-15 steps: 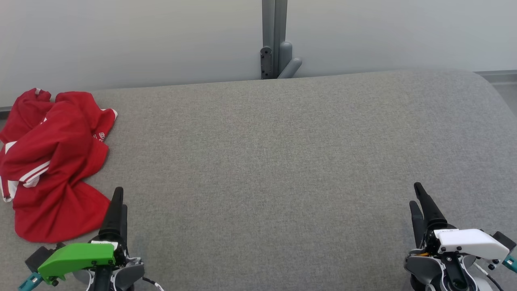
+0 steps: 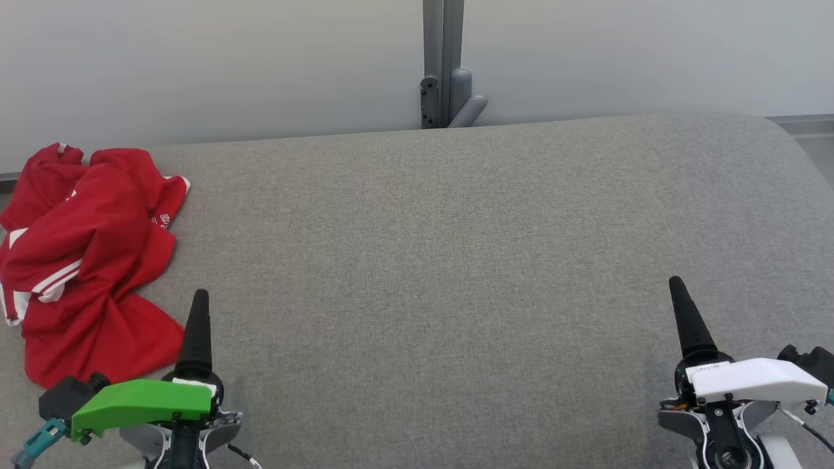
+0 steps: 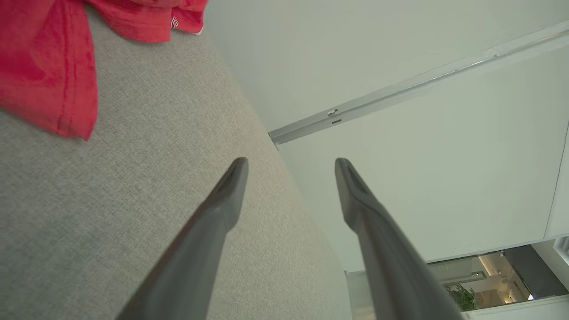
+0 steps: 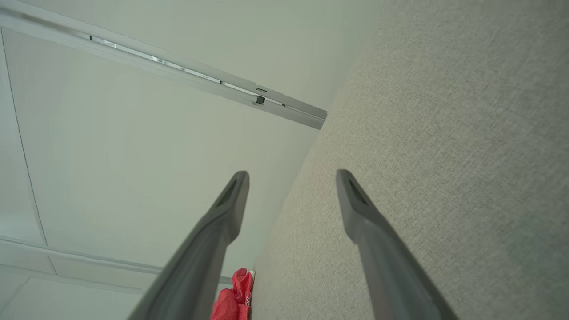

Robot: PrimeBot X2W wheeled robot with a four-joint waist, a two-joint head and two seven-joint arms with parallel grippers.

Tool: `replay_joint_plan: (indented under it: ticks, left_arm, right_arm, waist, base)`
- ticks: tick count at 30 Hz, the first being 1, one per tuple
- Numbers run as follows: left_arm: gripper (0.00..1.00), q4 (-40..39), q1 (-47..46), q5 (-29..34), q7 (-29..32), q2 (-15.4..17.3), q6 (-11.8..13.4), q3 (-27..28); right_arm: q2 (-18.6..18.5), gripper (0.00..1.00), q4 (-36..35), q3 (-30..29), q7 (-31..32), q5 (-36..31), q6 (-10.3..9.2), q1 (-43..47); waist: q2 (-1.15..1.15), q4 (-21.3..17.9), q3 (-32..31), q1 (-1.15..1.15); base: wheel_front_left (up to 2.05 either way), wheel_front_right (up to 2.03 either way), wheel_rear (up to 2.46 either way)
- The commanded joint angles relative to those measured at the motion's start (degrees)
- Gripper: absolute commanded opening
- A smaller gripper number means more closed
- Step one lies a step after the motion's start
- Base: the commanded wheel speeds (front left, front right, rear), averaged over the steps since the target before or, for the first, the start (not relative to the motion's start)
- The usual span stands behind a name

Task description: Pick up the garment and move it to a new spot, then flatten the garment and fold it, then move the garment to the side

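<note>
The garment is a red shirt with white stripes, lying crumpled at the far left of the grey padded surface. Its hem shows at the top left of the left wrist view as the garment, and a small bit of the garment appears low in the right wrist view. My left gripper hovers just right of the garment's near edge, open and empty, apart from the cloth. In its own view the left gripper has spread fingers. At the near right the right gripper is open and empty too, as the right gripper shows.
A pale wall runs behind the surface, with a grey post and bracket at the back centre. The surface's rounded right corner falls away toward the floor. Bare grey fabric stretches between the two grippers.
Both grippers have turned about their wrists, so each now appears as a single finger edge-on, and their tips have shifted slightly up the view. The garment has not moved.
</note>
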Motion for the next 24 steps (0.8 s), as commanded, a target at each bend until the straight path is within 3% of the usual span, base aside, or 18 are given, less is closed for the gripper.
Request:
replay_joint_plan:
  ticks: [1, 24]
  left_arm:
    - [1.00, -1.6, -0.2, 2.8, -0.7, 0.3, 0.4, -0.3]
    - [1.00, -4.8, 2.8, 30.5, -5.5, 0.5, 2.5, -3.0]
  right_arm:
    - [-0.4, 1.00, -2.0, 0.3, -0.7, -3.4, 0.02, -0.3]
    - [-0.5, 1.00, -6.8, 3.4, -4.4, -28.4, 0.03, 2.3]
  waist:
    - [0.03, 0.0, 0.0, 0.00]
    - [0.06, 0.1, -0.1, 0.00]
  base:
    - [0.00, 0.00, 0.00]
    - [0.00, 0.00, 0.00]
